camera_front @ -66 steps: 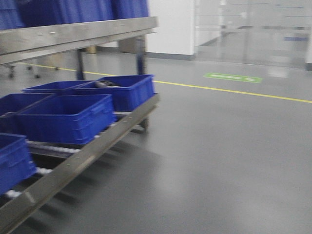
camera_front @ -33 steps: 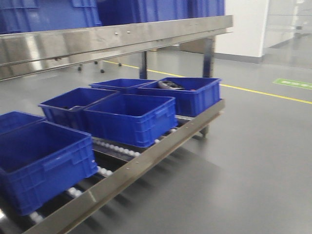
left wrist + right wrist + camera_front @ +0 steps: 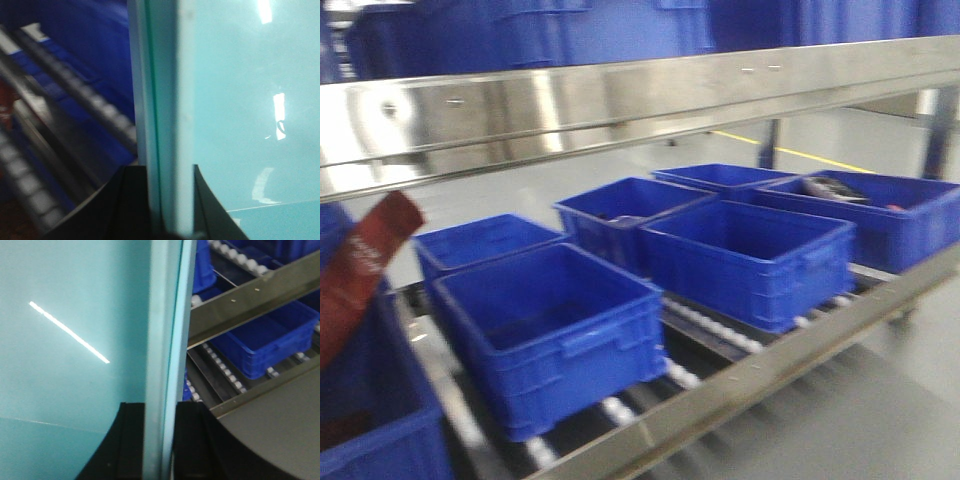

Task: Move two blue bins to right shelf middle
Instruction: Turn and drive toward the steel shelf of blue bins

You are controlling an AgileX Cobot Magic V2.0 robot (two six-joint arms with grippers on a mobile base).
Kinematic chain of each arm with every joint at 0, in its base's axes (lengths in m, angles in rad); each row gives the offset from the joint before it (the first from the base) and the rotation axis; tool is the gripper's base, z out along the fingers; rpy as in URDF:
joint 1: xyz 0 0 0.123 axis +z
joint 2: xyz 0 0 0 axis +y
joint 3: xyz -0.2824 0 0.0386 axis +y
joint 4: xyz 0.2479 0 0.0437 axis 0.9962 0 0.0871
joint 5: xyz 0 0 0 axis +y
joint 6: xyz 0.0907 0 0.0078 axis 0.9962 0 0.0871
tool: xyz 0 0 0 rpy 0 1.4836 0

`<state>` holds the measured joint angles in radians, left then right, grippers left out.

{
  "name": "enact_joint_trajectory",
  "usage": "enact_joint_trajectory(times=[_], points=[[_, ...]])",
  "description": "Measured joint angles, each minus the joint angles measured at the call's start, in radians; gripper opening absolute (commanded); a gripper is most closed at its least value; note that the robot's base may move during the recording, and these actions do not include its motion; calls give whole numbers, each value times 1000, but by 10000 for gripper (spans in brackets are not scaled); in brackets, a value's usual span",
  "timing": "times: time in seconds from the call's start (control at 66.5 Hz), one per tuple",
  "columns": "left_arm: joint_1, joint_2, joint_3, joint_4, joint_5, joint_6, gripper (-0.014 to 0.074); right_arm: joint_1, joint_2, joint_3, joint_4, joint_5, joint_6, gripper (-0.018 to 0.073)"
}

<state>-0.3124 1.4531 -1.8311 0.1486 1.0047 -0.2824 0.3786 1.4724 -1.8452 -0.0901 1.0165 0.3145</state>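
Observation:
Both wrist views show a light blue-green bin held by its rim. In the left wrist view the left gripper [image 3: 170, 202] is shut on the bin's upright wall [image 3: 167, 100], with the bin's glossy inside [image 3: 245, 100] to the right. In the right wrist view the right gripper [image 3: 161, 440] is shut on the opposite wall [image 3: 167, 330], the bin's inside [image 3: 70, 340] to the left. In the front view several dark blue bins [image 3: 555, 330] [image 3: 750, 255] sit on the shelf's roller level [image 3: 720, 345]. Neither gripper shows in the front view.
A steel shelf beam [image 3: 620, 100] crosses the front view, with more blue bins [image 3: 570, 30] on the level above. A red packet [image 3: 360, 270] leans in the bin at far left. Grey floor [image 3: 880, 400] lies at the lower right. Steel rails [image 3: 250, 300] and rollers lie beside the right gripper.
The front view has swung towards the shelf. The bins and steel beam have slid right and grown larger, and the open floor has nearly left the view.

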Motion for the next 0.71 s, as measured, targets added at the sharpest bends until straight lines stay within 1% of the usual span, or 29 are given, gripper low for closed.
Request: enact_joint_trajectory(times=[0.707], points=[[0,0,0,0,0,0,-111,0,0,0,0,0,0,-165]])
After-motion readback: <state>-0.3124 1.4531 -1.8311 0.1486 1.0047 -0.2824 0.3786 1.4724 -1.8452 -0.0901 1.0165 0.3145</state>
